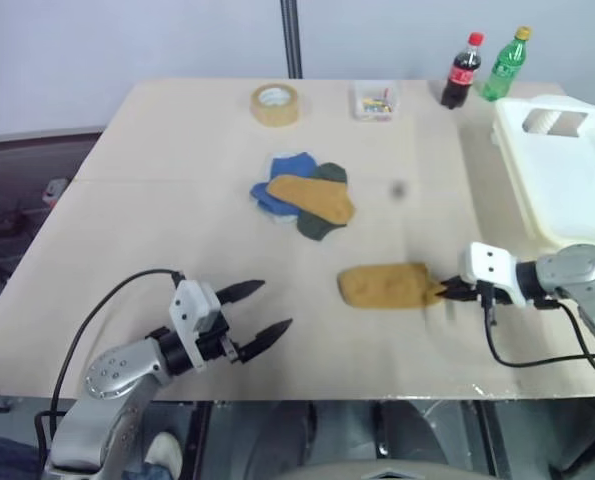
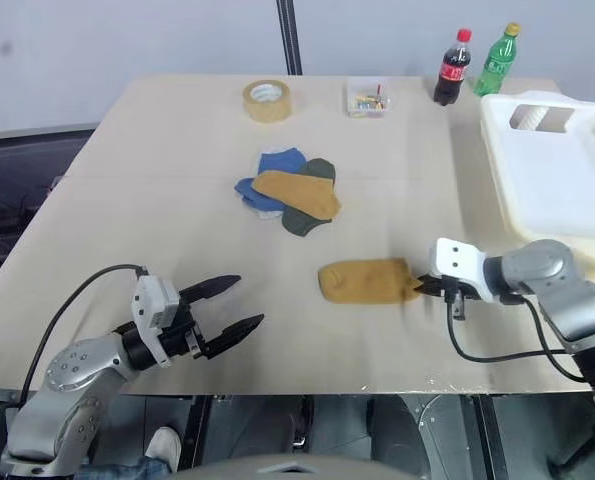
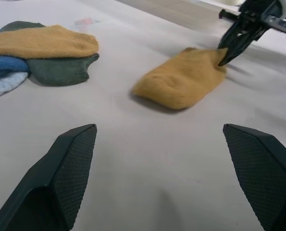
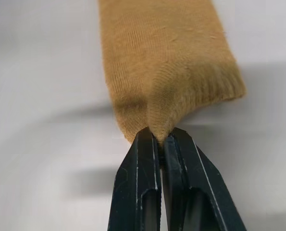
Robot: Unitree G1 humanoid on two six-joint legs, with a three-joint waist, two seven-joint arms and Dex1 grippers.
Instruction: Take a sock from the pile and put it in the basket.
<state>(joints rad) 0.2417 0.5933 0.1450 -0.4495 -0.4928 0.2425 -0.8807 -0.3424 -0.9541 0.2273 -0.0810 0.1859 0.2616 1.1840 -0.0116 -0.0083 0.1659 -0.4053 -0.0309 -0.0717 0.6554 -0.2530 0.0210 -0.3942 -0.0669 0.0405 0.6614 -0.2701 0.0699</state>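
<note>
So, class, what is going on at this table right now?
The robot's right hand has pinched the edge of a mustard sock lying apart from the pile. The sock still rests on the table, short of the white basket. The left hand is open and holds nothing.

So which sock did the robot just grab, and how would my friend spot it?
Find the tan table, then the pile of socks in its middle. Nearer the robot, alone on the table, lies a mustard yellow sock. Unlike the yellow one on the pile, the right gripper pinches its edge.
</note>
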